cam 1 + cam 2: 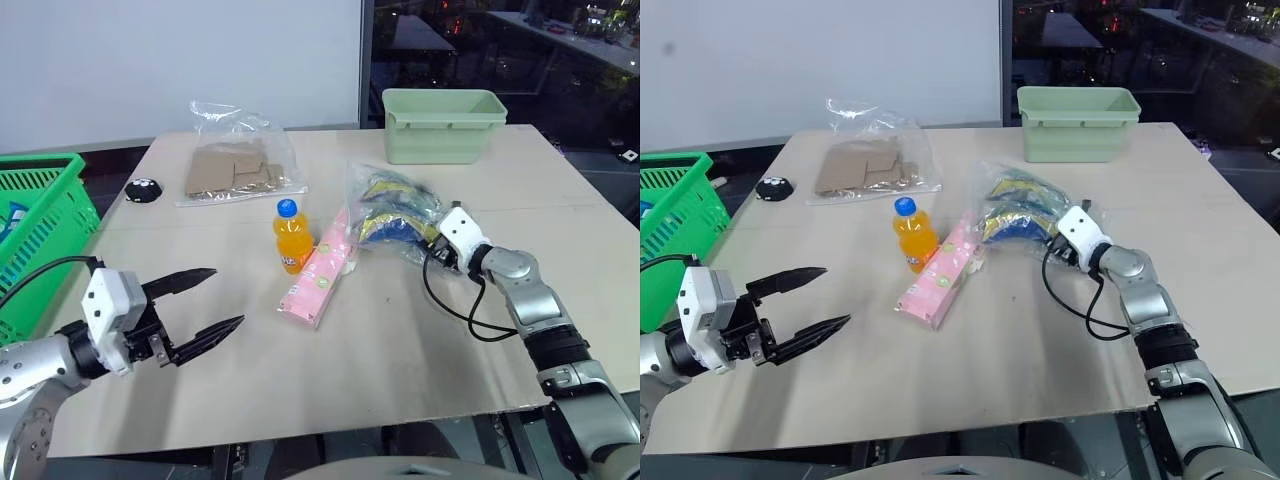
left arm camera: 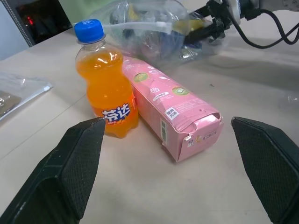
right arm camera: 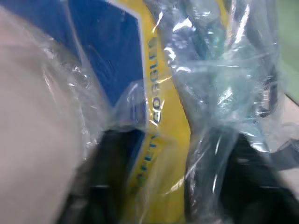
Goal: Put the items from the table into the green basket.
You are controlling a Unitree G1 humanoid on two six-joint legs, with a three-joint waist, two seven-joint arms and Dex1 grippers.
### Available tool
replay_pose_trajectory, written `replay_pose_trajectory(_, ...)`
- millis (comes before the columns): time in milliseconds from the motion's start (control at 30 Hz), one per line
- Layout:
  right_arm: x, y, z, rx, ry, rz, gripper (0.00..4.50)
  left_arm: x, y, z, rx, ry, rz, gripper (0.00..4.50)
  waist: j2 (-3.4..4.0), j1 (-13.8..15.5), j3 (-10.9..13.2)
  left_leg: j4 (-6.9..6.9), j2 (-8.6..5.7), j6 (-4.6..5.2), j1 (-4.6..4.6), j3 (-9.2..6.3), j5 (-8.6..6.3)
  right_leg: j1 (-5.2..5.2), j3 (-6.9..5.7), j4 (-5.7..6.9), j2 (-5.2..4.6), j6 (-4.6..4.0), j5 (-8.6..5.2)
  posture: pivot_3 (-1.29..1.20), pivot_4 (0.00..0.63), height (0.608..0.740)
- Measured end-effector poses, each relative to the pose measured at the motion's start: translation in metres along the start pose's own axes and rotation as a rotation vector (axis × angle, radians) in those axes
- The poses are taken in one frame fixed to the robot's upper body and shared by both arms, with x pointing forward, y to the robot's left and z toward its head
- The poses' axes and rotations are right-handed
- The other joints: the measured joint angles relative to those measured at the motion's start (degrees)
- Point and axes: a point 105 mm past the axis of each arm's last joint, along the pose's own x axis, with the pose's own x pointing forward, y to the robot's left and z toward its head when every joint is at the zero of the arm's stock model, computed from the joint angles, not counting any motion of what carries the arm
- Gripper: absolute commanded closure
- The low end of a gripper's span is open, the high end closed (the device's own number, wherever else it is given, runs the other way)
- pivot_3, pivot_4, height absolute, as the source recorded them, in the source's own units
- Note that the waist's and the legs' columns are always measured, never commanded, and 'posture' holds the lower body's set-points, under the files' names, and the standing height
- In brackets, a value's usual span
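While the right claw [image 1: 436, 246] closed on the clear bag of blue-and-yellow packs [image 1: 392, 212] on the worktop [image 1: 400, 340], apparently for lifting, the left claw [image 1: 212, 302] hovered wide open and empty near the green basket [image 1: 40, 215].

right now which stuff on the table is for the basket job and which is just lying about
For the job:
- orange bottle
- pink packet
- bag of blue and yellow packs, right claw at it
- bag of brown packs
- green basket
- table

Lying about:
- mint bin
- small black thing at the table's edge; may be an item, too small to tell
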Motion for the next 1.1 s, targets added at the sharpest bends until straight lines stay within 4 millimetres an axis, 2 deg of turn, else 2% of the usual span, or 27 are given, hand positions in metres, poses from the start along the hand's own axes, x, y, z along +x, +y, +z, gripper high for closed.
replay_pose_trajectory(100,-0.002,0.001,0.003,0.027,-0.017,0.019,4.48,0.001,-0.001,0.001,-0.002,-0.005,0.008,0.00,0.02,-0.03,0.01,-0.03,0.02,0.00,0.01,0.02,0.00,-0.01,0.01,0.00,0.03,0.00,0.00,0.08,0.000,0.740)
replay_pose_trajectory(300,-0.008,0.000,0.005,0.092,-0.062,0.028,4.48,0.007,0.002,0.012,0.012,-0.048,0.016,0.00,0.07,0.14,0.05,-0.03,0.02,0.00,-0.04,0.03,0.00,-0.06,0.02,0.00,0.03,0.00,0.00,0.07,0.000,0.740)
replay_pose_trajectory(367,-0.014,-0.007,0.011,0.134,-0.115,0.015,4.48,0.010,0.002,0.017,0.017,-0.066,0.012,0.00,0.16,0.28,0.11,-0.05,0.00,0.00,-0.20,0.04,0.00,-0.22,0.05,0.01,0.04,0.01,0.00,0.05,0.000,0.740)
replay_pose_trajectory(567,-0.061,-0.079,0.014,0.252,-0.188,-0.251,4.48,0.022,0.003,0.043,0.028,-0.162,-0.013,0.00,0.40,1.88,0.28,0.02,-0.10,0.01,-0.53,-0.03,0.00,-0.40,0.04,-0.05,0.00,0.03,0.02,0.02,0.000,0.740)
replay_pose_trajectory(600,-0.077,-0.099,0.012,0.268,-0.194,-0.342,4.48,0.027,0.006,0.053,0.031,-0.204,-0.013,0.00,0.44,2.08,0.30,0.04,-0.10,0.01,-0.56,-0.06,0.00,-0.41,0.01,-0.05,0.00,0.06,0.03,0.02,0.000,0.740)
replay_pose_trajectory(633,-0.081,-0.104,0.013,0.269,-0.197,-0.364,4.48,0.028,0.006,0.055,0.032,-0.212,-0.013,0.00,0.49,2.15,0.31,0.04,-0.11,0.01,-0.59,-0.05,0.00,-0.44,0.02,-0.04,0.01,0.10,0.06,0.02,0.000,0.740)
replay_pose_trajectory(767,-0.124,-0.150,0.001,0.249,-0.158,-0.585,4.48,0.040,0.007,0.075,0.043,-0.289,-0.038,0.00,0.52,1.98,0.30,0.05,-0.11,0.01,-0.58,-0.03,0.00,-0.45,0.04,-0.03,0.02,0.09,0.13,0.02,0.000,0.740)
replay_pose_trajectory(833,-0.139,-0.163,-0.006,0.247,-0.129,-0.653,4.48,0.043,0.005,0.079,0.043,-0.299,-0.050,0.00,0.55,1.76,0.29,0.05,-0.11,0.02,-0.56,-0.01,0.00,-0.45,0.06,-0.02,0.03,-0.02,0.21,-0.02,0.000,0.740)
replay_pose_trajectory(867,-0.145,-0.168,-0.010,0.242,-0.109,-0.681,3.93,0.045,0.005,0.080,0.042,-0.302,-0.055,0.00,0.58,1.52,0.29,0.04,-0.11,0.02,-0.57,-0.01,0.00,-0.45,0.07,-0.03,0.04,-0.02,0.22,-0.02,0.000,0.740)
replay_pose_trajectory(933,-0.158,-0.175,-0.018,0.195,-0.049,-0.694,3.35,0.048,0.003,0.082,0.042,-0.306,-0.072,0.00,0.71,1.16,0.30,0.05,-0.11,0.03,-0.55,0.03,0.00,-0.45,0.13,-0.03,0.06,-0.02,0.22,-0.02,0.000,0.740)
replay_pose_trajectory(967,-0.162,-0.178,-0.020,0.180,-0.029,-0.696,2.82,0.049,0.003,0.082,0.042,-0.307,-0.076,0.00,0.75,0.98,0.29,0.05,-0.11,0.03,-0.52,0.06,0.00,-0.45,0.16,-0.03,0.06,-0.01,0.21,-0.04,0.000,0.740)
replay_pose_trajectory(1100,-0.168,-0.183,-0.023,0.176,-0.007,-0.746,1.03,0.051,0.003,0.083,0.047,-0.312,-0.082,0.00,0.76,-0.29,0.27,0.10,-0.09,0.03,-0.49,0.06,0.00,-0.41,0.19,0.00,0.10,0.08,0.17,-0.04,0.000,0.740)
